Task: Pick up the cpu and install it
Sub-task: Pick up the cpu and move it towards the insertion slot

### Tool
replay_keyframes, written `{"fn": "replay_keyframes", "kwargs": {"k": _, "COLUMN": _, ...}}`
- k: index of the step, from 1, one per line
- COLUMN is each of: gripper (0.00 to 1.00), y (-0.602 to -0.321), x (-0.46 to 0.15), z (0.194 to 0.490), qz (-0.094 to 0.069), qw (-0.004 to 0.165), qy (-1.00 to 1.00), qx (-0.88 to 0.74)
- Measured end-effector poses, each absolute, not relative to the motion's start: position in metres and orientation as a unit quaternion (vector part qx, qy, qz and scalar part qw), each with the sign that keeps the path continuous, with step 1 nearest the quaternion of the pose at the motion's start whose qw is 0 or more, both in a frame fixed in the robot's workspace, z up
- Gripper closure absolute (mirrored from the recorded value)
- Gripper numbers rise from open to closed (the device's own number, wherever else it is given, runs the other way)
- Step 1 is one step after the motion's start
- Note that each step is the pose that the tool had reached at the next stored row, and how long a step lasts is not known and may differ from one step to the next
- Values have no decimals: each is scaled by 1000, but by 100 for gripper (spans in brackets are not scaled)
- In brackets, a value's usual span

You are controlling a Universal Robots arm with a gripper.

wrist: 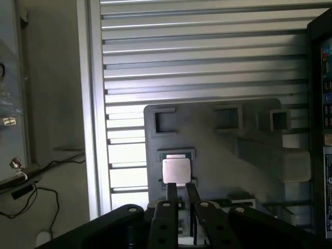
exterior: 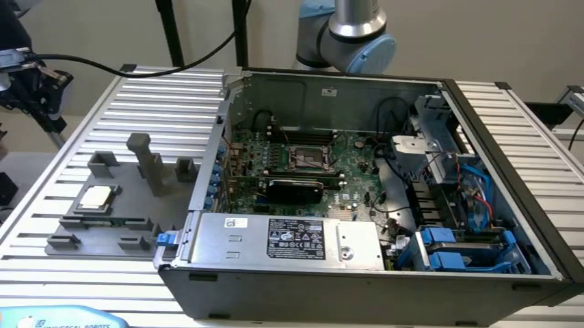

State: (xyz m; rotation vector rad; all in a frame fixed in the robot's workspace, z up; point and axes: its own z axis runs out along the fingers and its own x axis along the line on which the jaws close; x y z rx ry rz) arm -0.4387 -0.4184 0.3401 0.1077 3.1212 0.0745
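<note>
The cpu (exterior: 96, 198) (wrist: 176, 171), a small square chip with a silver top, lies flat in a recess of the grey fixture plate (exterior: 105, 229) (wrist: 218, 150) on the slatted table. My gripper (wrist: 180, 189) hangs well above it with its two thin fingers (wrist: 170, 194) a little apart and nothing between them; the chip shows just past the fingertips. In the exterior view the dark tool end (exterior: 32, 85) sits at the upper left, above and behind the fixture. The open cpu socket (exterior: 306, 158) is on the motherboard inside the case.
The open computer case (exterior: 365, 270) fills the exterior view's middle and right, with the power supply (exterior: 287, 239) along its front wall and cables and blue drive bays at the right. Grey posts (exterior: 139, 157) stand on the fixture. A long green memory stick (exterior: 119, 221) lies beside the chip.
</note>
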Motion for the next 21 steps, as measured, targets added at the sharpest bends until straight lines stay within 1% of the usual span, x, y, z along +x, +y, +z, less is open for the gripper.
{"fn": "replay_keyframes", "kwargs": {"k": 1, "gripper": 76, "y": -418, "x": -439, "z": 340, "qz": 24, "qw": 9, "qy": 999, "qx": 34}}
{"fn": "replay_keyframes", "kwargs": {"k": 2, "gripper": 70, "y": -418, "x": -439, "z": 340, "qz": 24, "qw": 9, "qy": 999, "qx": 34}}
{"fn": "replay_keyframes", "kwargs": {"k": 3, "gripper": 70, "y": -418, "x": -439, "z": 340, "qz": 24, "qw": 9, "qy": 999, "qx": 34}}
{"fn": "replay_keyframes", "kwargs": {"k": 7, "gripper": 47, "y": -418, "x": -438, "z": 335, "qz": 24, "qw": 9, "qy": 999, "qx": 35}}
{"fn": "replay_keyframes", "kwargs": {"k": 8, "gripper": 47, "y": -418, "x": -438, "z": 333, "qz": 24, "qw": 9, "qy": 999, "qx": 34}}
{"fn": "replay_keyframes", "kwargs": {"k": 9, "gripper": 41, "y": -418, "x": -438, "z": 332, "qz": 24, "qw": 9, "qy": 999, "qx": 34}}
{"fn": "replay_keyframes", "kwargs": {"k": 11, "gripper": 41, "y": -418, "x": -437, "z": 328, "qz": 24, "qw": 9, "qy": 999, "qx": 34}}
{"fn": "replay_keyframes", "kwargs": {"k": 12, "gripper": 35, "y": -418, "x": -436, "z": 326, "qz": 24, "qw": 9, "qy": 999, "qx": 34}}
{"fn": "replay_keyframes", "kwargs": {"k": 21, "gripper": 35, "y": -420, "x": -430, "z": 310, "qz": 24, "qw": 9, "qy": 999, "qx": 34}}
